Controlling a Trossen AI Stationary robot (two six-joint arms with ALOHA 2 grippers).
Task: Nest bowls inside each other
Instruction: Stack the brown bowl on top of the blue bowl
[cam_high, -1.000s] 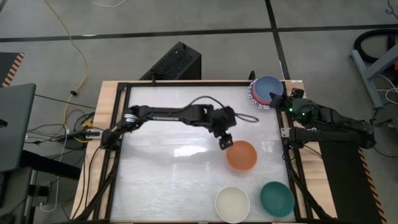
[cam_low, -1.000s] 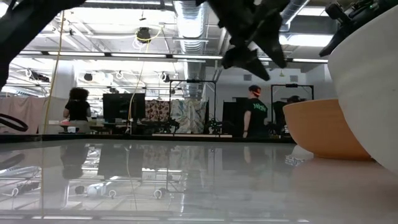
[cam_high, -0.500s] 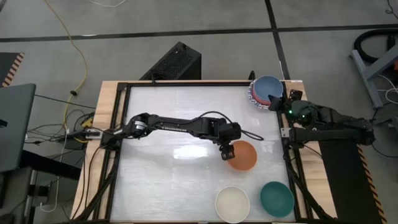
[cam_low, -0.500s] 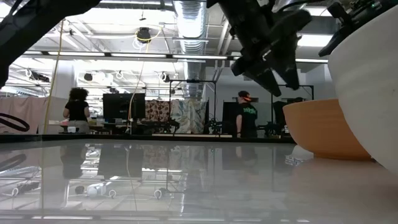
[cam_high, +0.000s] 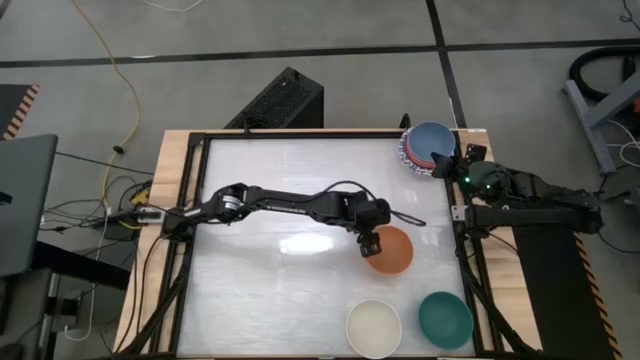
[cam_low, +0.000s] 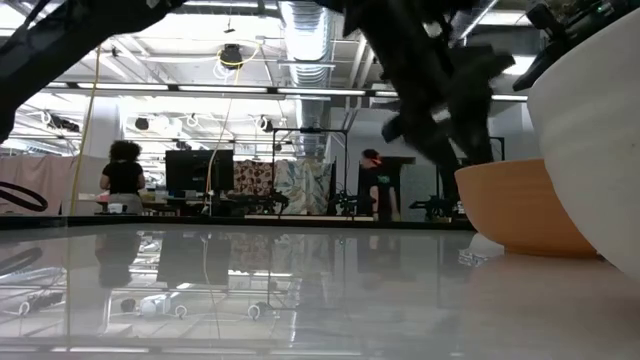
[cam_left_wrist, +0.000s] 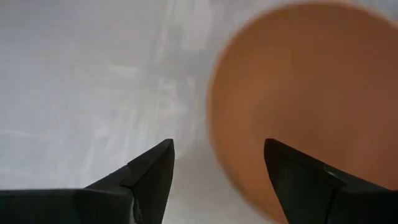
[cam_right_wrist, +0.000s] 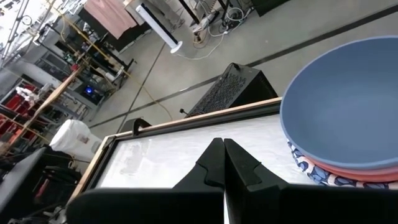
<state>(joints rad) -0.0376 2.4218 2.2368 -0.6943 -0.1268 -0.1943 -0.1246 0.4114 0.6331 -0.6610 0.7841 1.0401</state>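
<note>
Over the left rim of the orange bowl (cam_high: 388, 250) hangs the left gripper (cam_high: 369, 244), fingers spread, one finger (cam_left_wrist: 149, 177) outside the rim and the other above the bowl's inside, grasping nothing. Beside the orange bowl, toward the table's front edge, sit the cream bowl (cam_high: 373, 327) and teal bowl (cam_high: 445, 319). Well behind it, at the far right corner, stands a stack topped by the blue bowl (cam_high: 430, 144); the right gripper (cam_high: 446, 163) waits clenched beside that stack.

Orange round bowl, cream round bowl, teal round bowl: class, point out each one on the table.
orange round bowl (cam_high: 390, 250), high view, on its inner bottom.
cream round bowl (cam_high: 373, 327), high view, on its inner bottom.
teal round bowl (cam_high: 445, 319), high view, on its inner bottom.
</note>
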